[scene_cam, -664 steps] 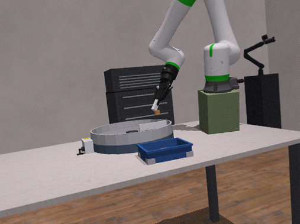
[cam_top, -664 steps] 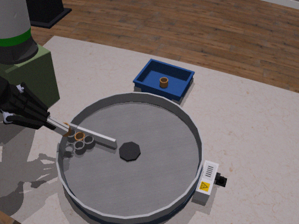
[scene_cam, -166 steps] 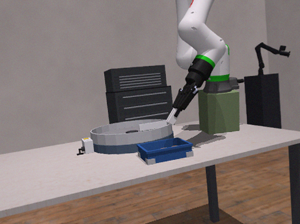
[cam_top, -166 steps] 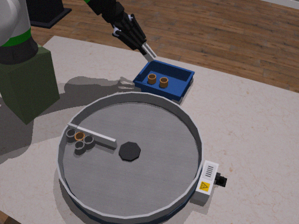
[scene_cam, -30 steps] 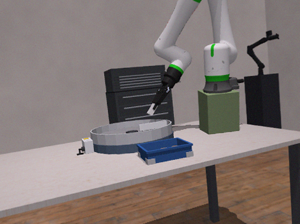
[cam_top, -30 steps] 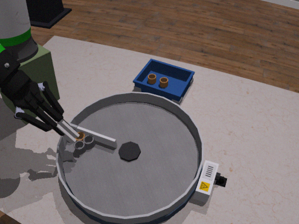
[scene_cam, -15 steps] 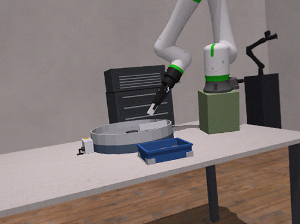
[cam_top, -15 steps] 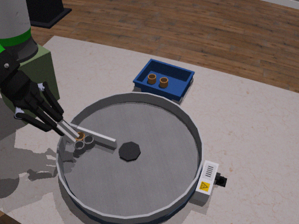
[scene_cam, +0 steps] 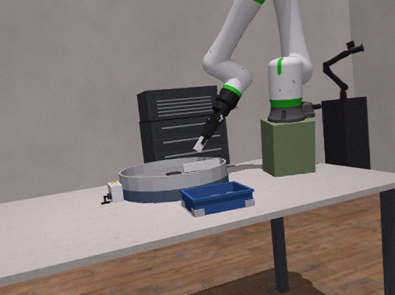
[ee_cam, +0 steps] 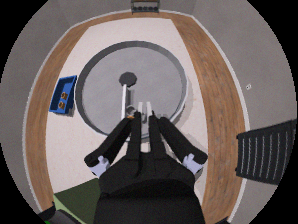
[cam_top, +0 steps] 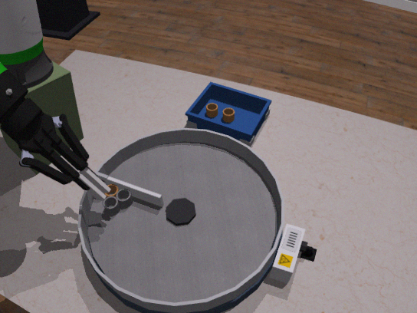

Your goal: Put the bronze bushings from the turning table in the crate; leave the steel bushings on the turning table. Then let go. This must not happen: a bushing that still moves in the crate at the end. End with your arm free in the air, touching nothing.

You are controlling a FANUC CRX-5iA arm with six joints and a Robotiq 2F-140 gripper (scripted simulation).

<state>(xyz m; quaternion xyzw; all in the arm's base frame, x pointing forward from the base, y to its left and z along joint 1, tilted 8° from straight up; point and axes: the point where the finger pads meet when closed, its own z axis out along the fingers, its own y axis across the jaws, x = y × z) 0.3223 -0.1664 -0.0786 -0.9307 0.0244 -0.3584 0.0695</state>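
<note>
The grey turning table point(cam_top: 180, 219) holds one bronze bushing point(cam_top: 112, 189) and two steel bushings point(cam_top: 123, 195) point(cam_top: 111, 203), bunched at its left side against a fixed white fence bar point(cam_top: 132, 190). My gripper point(cam_top: 103, 189) is slightly open and empty. The exterior view shows the gripper point(scene_cam: 200, 145) well above the turning table's point(scene_cam: 172, 177) rim, over that cluster. In the wrist view the slightly open fingers point down at the bushings. The blue crate point(cam_top: 228, 110) behind the turning table holds two bronze bushings point(cam_top: 211, 110) point(cam_top: 228, 114). The crate also shows in the exterior view point(scene_cam: 218, 197).
A black hub point(cam_top: 180, 211) sits at the turning table's centre. A white control box point(cam_top: 289, 249) with a warning label is fixed to its right rim. The arm's green pedestal point(cam_top: 54, 100) stands at the left. A black cabinet point(scene_cam: 183, 122) stands behind the table.
</note>
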